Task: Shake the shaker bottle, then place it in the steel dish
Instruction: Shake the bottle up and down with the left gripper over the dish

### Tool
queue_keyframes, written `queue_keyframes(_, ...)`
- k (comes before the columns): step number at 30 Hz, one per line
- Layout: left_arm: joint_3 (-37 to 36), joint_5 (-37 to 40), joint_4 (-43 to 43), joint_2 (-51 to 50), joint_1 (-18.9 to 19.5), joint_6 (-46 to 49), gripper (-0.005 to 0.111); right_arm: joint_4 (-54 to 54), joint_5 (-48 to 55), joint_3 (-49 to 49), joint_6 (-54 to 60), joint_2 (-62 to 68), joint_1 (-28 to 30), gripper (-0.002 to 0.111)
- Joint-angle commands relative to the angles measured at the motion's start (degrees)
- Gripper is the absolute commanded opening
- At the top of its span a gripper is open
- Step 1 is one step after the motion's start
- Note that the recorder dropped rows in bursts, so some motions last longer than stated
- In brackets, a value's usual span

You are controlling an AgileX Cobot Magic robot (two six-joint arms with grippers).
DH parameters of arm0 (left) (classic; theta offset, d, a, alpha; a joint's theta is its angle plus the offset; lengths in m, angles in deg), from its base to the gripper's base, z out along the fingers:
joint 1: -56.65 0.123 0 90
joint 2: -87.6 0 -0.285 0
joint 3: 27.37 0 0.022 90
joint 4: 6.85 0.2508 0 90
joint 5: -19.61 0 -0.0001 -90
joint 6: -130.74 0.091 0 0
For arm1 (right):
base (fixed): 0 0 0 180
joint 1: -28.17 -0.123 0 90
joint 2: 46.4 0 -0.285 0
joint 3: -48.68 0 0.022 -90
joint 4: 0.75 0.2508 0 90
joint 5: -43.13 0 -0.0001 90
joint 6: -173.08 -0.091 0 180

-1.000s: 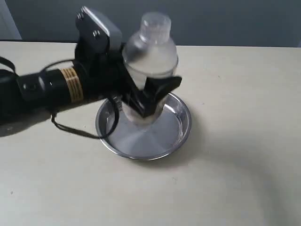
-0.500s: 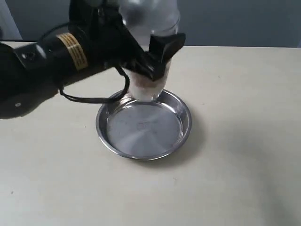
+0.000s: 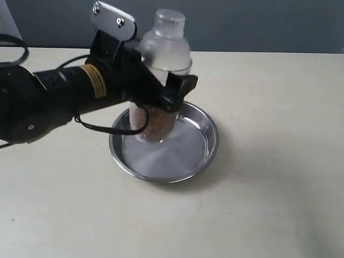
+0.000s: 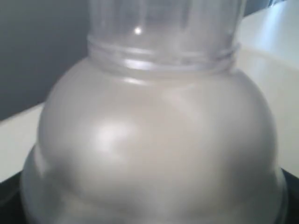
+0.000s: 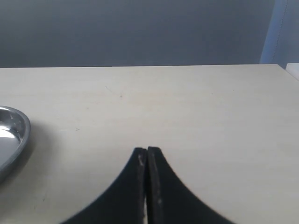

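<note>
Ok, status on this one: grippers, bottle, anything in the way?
Left gripper shut on shaker bottle, upright over steel dish, contact unclear. Right gripper shut, off to the side, holding nothing. Nothing seen in the way.
</note>
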Motion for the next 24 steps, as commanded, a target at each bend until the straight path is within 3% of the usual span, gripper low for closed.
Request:
queue_keyframes(1, 1.58, -8.13, -3.06, 5.82, -1.47, 3.01, 0.000, -0.07, -0.66, 0.07, 0.01, -0.22, -0.19, -0.001)
queue_keyframes(4, -2.46, -3.81, -12.39, -1.13, -0.62, 4.47, 0.000, -0.07, -0.66, 0.07, 0.01, -0.22, -0.19, -0.001)
queue_keyframes(9, 0.32, -17.00, -0.61, 6.56, -2.21, -0.72, 0.000, -0.07, -0.66, 0.07, 0.01, -0.22, -0.19, -0.001)
queue_keyframes(12, 0.58, -8.30, -5.02, 8.95, -2.54, 6.15, 0.000, -0.07, -0.66, 0.07, 0.01, -0.22, -0.19, -0.001)
queue_keyframes(15, -2.87, -2.99, -17.31, 2.49, -1.51, 9.98, 0.000, -0.07, -0.66, 0.07, 0.01, -0.22, -0.19, -0.001)
queue_keyframes(20, 1.21, -13.27, -2.17, 9.25, -4.73, 4.32, 0.000, -0.07, -0.66, 0.07, 0.01, -0.22, -0.19, -0.001)
queue_keyframes(22, 1.30, -9.52, -6.15, 9.96, -5.07, 6.35, 0.000, -0.07, -0.66, 0.07, 0.01, -0.22, -0.19, -0.001)
queue_keyframes(23, -1.80, -5.52, -14.08, 4.91, -4.81, 7.60, 0.000, -0.07, -0.66, 0.07, 0.01, -0.22, -0.19, -0.001)
queue_keyframes(24, -3.00, -5.43, -16.30, 2.56, -4.81, 7.19, 0.000, -0.07, -0.66, 0.07, 0.01, -0.22, -0.19, -0.001)
